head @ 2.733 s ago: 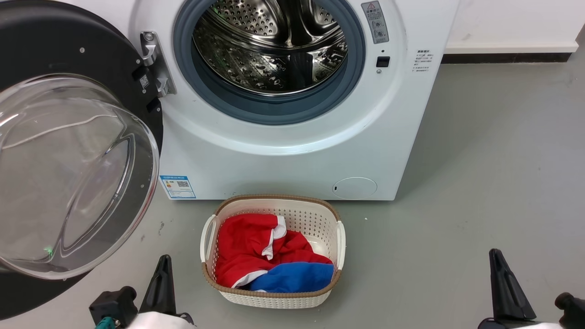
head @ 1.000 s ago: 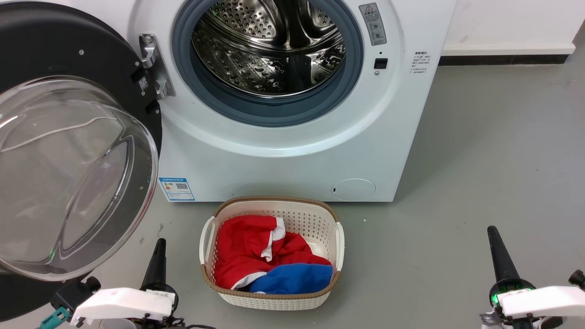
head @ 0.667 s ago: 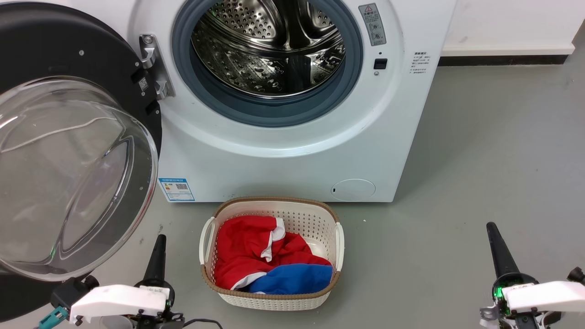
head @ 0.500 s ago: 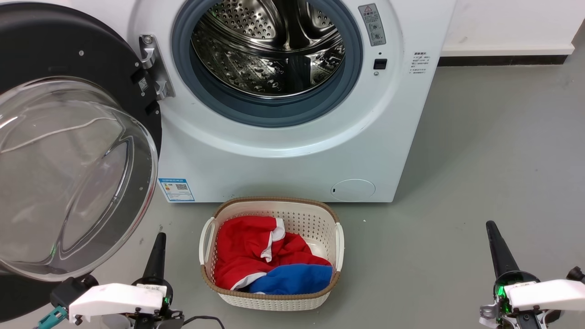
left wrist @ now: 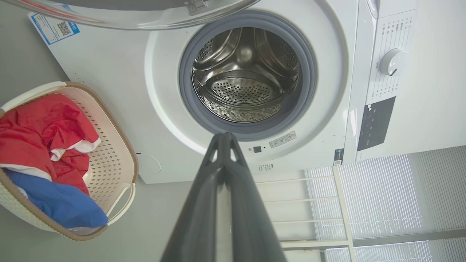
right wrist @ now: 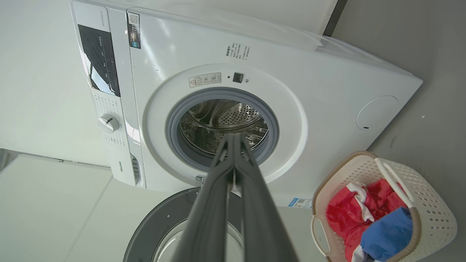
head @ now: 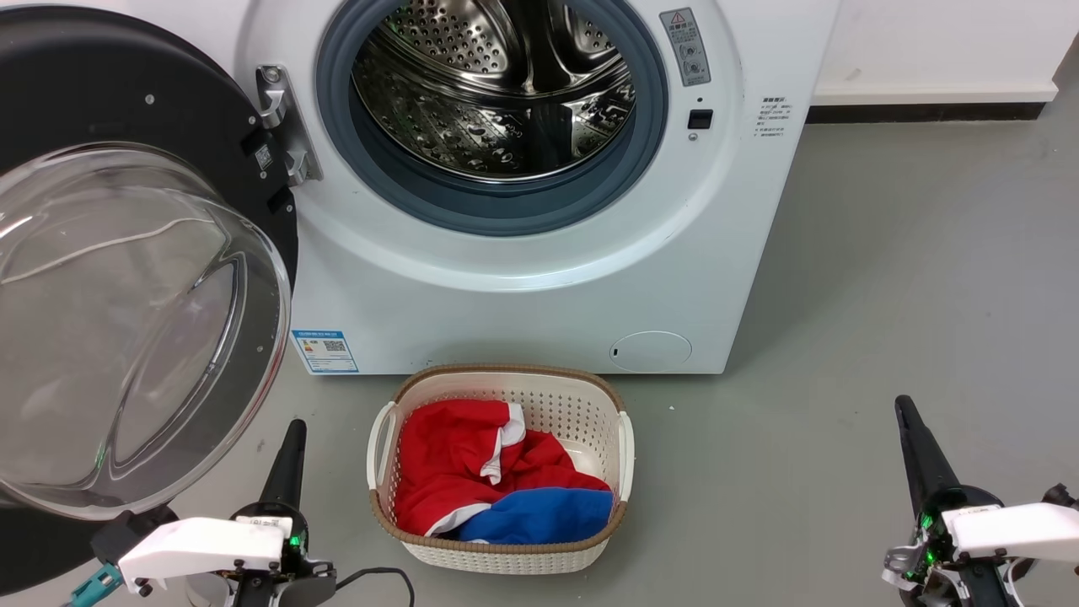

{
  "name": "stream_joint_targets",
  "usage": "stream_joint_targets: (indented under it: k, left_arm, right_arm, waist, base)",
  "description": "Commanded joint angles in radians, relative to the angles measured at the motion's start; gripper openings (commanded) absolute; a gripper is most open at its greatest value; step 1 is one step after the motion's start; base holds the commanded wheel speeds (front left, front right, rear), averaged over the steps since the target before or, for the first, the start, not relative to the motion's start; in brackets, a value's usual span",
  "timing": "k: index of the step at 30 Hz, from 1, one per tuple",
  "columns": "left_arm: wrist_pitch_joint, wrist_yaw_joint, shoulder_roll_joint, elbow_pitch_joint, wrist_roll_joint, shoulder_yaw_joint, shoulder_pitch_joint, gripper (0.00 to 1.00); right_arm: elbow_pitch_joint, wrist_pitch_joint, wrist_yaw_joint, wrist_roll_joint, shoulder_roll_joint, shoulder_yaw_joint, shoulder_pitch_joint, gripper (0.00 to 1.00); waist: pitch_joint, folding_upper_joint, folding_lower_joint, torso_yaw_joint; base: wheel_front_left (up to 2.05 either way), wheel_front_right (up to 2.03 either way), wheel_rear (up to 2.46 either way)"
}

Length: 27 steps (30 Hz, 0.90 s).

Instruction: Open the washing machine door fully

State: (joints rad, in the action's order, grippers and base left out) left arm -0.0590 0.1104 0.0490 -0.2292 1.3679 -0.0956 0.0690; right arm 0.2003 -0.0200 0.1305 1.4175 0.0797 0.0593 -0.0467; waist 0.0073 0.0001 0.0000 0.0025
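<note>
Since washing machine door [head: 126, 295] is swung wide, left gripper [head: 294, 432], fingers pressed together, is found just beside door's lower rim; right gripper [head: 903, 408], also closed, well apart from door.

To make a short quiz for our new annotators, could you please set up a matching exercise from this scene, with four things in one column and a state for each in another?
Column one:
1. washing machine door
2. laundry basket
3. drum
4. left gripper

Column two:
A. shut, holding nothing
B. swung wide open, at the robot's left
C. holds red and blue clothes
D. shiny perforated steel

Pairs: 1-B, 2-C, 3-D, 4-A.
</note>
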Motion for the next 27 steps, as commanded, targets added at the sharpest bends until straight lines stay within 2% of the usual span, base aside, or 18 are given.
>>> stream_joint_targets:
  k: [1,27]
  left_arm:
    - [-0.006,0.005,0.002,0.0,0.026,-0.004,0.021,0.0]
    - [-0.054,0.022,0.002,-0.016,0.224,-0.019,0.043,0.0]
  right_arm:
    - [0.003,-0.009,0.0,0.027,0.004,0.003,-0.022,0.0]
    - [0.041,-0.061,0.0,0.208,-0.002,0.017,-0.063,0.0]
  waist:
    - [0.0,-0.0001,0.0,0.0]
    - [-0.004,-0.0001,0.0,-0.002]
  base:
    - [0.0,0.0,0.0]
    - [0.0,0.0,0.0]
